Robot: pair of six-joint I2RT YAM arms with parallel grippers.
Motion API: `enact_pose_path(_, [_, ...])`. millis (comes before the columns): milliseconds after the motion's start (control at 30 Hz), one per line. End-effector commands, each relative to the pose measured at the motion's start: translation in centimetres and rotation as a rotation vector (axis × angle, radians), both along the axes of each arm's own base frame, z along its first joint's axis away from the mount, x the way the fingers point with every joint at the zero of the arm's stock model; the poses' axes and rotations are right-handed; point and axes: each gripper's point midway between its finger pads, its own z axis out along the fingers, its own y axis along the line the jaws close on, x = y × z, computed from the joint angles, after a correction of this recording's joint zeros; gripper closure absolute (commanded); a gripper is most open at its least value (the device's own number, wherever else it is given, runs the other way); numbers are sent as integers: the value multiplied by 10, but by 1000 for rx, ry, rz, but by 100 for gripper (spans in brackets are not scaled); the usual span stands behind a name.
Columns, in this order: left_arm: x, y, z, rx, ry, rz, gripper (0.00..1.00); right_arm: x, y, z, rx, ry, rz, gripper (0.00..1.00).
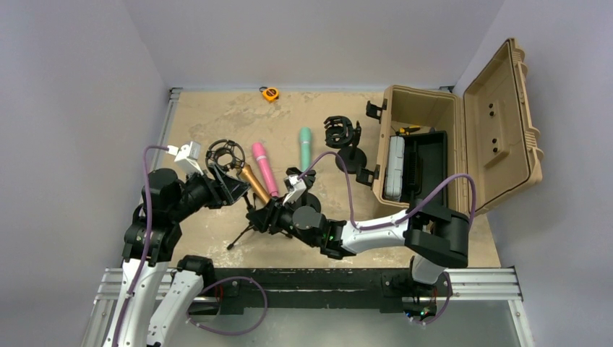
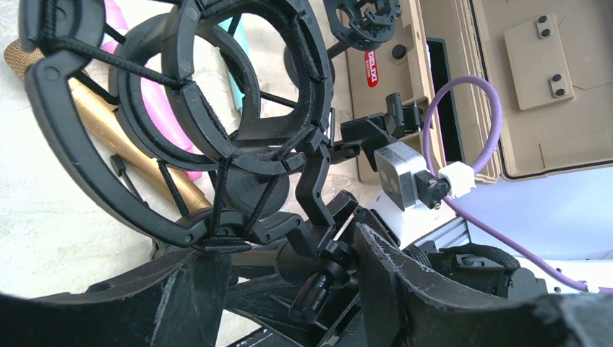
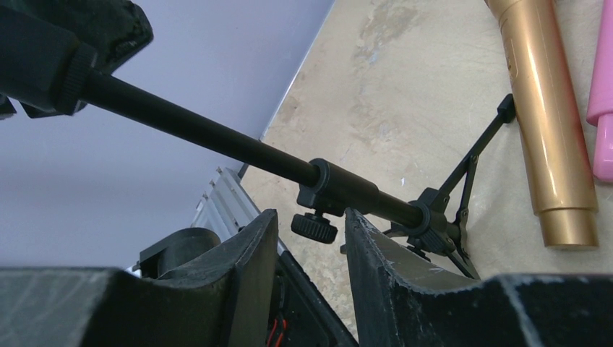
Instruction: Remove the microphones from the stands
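On the desk (image 1: 217,116) the left gripper (image 2: 289,256) has its jaws open around the tilted stand (image 3: 217,141) below its shock mount (image 2: 189,97), the right gripper (image 3: 309,235) straddles its knob (image 3: 314,226) with jaws apart, and the gold microphone (image 1: 253,183) lies flat beside a pink microphone (image 1: 262,168)

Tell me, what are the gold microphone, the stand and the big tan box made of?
Gold microphone: probably metal, or metal-coated plastic; smooth and glossy, with bright streaks of reflection.
Stand: the pole looks like black-painted metal, matte; its knob and joints look like plastic.
Box: likely hard moulded plastic, dull tan, with ribbed edges.
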Motion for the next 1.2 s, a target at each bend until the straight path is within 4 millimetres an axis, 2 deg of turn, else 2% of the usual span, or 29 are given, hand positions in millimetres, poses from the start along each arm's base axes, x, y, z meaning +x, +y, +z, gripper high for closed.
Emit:
enact_pose_path(0, [4, 1, 6, -7, -35, 11, 41, 9, 9, 22, 53, -27, -23, 63])
enact_pose_path(233, [3, 2, 6, -2, -36, 14, 41, 12, 11, 17, 29, -31, -32, 73])
enact_pose_path(400, [3, 3, 5, 3, -38, 17, 41, 11, 13, 13, 13, -36, -15, 65])
enact_pose_path(800, [2, 3, 6, 7, -40, 17, 41, 7, 17, 12, 8, -48, 13, 68])
enact_pose_path(833, [2, 3, 6, 7, -41, 17, 41, 7, 17, 11, 1, -51, 13, 72])
enact_pose_path(933, [3, 4, 6, 9, -42, 20, 41, 14, 14, 3, -44, -64, -29, 97])
enact_pose_path(967, [3, 4, 6, 11, -43, 21, 41, 16, 13, 0, -60, -67, -41, 100])
enact_pose_path(1167, [3, 7, 8, 25, -50, 32, 41, 28, 5, -17, -209, -114, -136, 100])
